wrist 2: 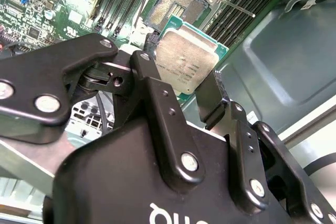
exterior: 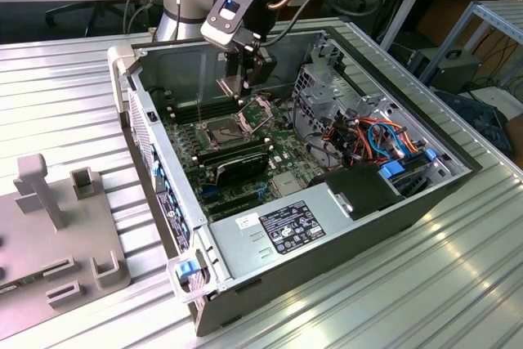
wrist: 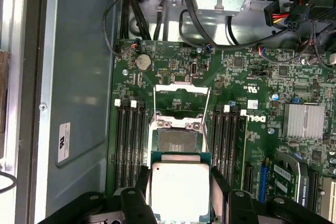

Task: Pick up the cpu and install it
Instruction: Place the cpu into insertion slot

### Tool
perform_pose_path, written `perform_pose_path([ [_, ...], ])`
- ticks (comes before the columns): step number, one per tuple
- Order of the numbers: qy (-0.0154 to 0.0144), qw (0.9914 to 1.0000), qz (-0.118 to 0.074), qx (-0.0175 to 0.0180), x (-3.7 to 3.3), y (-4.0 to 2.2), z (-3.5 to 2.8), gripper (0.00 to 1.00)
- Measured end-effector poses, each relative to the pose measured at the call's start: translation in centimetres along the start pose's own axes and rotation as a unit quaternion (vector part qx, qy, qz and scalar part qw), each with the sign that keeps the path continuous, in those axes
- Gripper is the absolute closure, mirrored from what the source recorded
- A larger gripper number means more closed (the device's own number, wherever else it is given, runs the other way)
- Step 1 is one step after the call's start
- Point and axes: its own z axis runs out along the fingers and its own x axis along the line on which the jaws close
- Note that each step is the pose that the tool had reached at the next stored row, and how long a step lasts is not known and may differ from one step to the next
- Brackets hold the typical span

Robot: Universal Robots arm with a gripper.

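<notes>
The cpu (wrist 2: pixel 186 59), a thin square chip with a silvery-tan face and green edge, is clamped by its two opposite sides in my gripper (wrist 2: pixel 177 77), which is shut on it. In the exterior view my gripper (exterior: pixel 242 79) holds the cpu (exterior: pixel 230 85) inside the open computer case, a little above the motherboard. The dark square socket (wrist: pixel 176 141) lies uncovered just beyond the cpu (wrist: pixel 179 192), its metal frame (wrist: pixel 181 94) flipped up. Black fingers (wrist: pixel 143 182) flank the chip. In the second wrist view the socket (wrist 2: pixel 176 4) sits past the chip's far corner.
Memory slots (wrist: pixel 128 145) run along both sides of the socket. A silver heatsink (wrist: pixel 303 120) is on the board. A grey power supply (exterior: pixel 286 230), bundled cables (exterior: pixel 372 136) and a drive cage (exterior: pixel 323 79) crowd the case. A grey fixture (exterior: pixel 49 226) stands on the exterior view's left.
</notes>
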Motion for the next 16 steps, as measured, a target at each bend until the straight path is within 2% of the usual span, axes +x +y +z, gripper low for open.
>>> perform_pose_path([
  [6,0.0000,1.00000,0.000,0.0000,-0.01,-0.01,0.57,0.45],
  [10,0.0000,1.00000,0.000,0.0000,-0.04,-0.03,1.52,0.45],
  [16,-0.0001,1.00000,0.000,-0.0001,-0.06,-0.09,2.46,0.45],
])
